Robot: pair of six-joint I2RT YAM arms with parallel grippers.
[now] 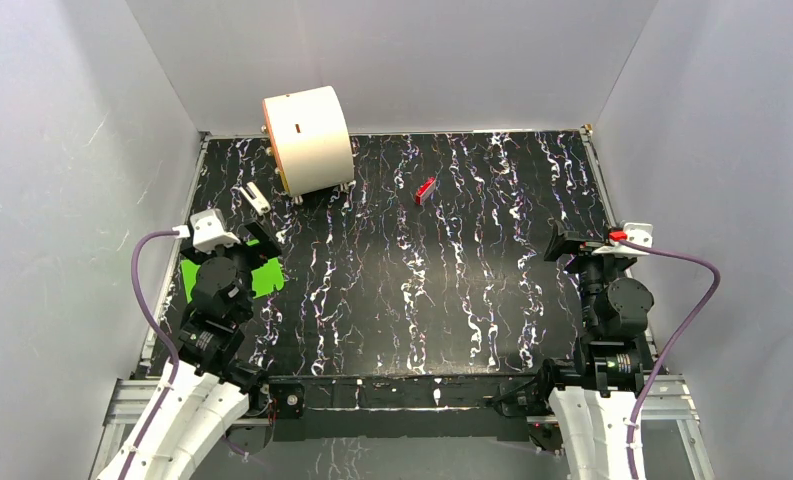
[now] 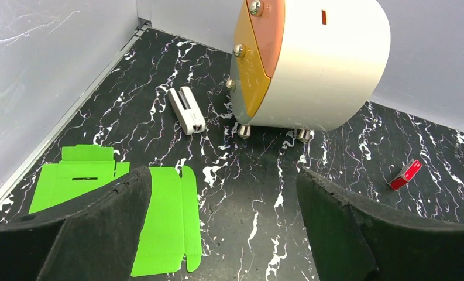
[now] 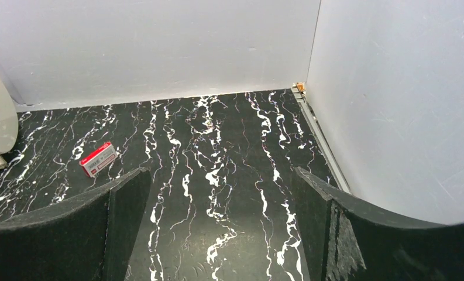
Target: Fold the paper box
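The paper box [image 1: 268, 278] lies flat and unfolded on the black marbled tabletop [image 1: 452, 300] at the near left, close to the left wall, a bright green creased sheet with flaps along its edges and a thin slot cut in one panel. From the top view the left arm [image 1: 220, 290] stands over it and hides its middle, so only green parts on either side show. In the left wrist view the left jaws stand wide open with nothing between them; the left finger [image 2: 95, 228] covers part of the sheet, and the rest of the sheet [image 2: 165, 228] shows past its inner edge, toward the gap. Whether that finger touches the paper I cannot tell. At the far left a large cream cylinder [image 1: 307, 140] rests on its side on small metal feet, its orange-and-amber bolted face turned left. A small white piece [image 2: 186, 110] lies on the tabletop just beside that cylinder, on its left and nearer side, apart from the green sheet. A small red block [image 1: 425, 190] sits in the far middle, well apart from the paper. At the near right the right arm [image 1: 612, 300] holds the right jaws wide open over bare tabletop, gripping nothing, with the red block [image 3: 98, 158] farther off to their left.
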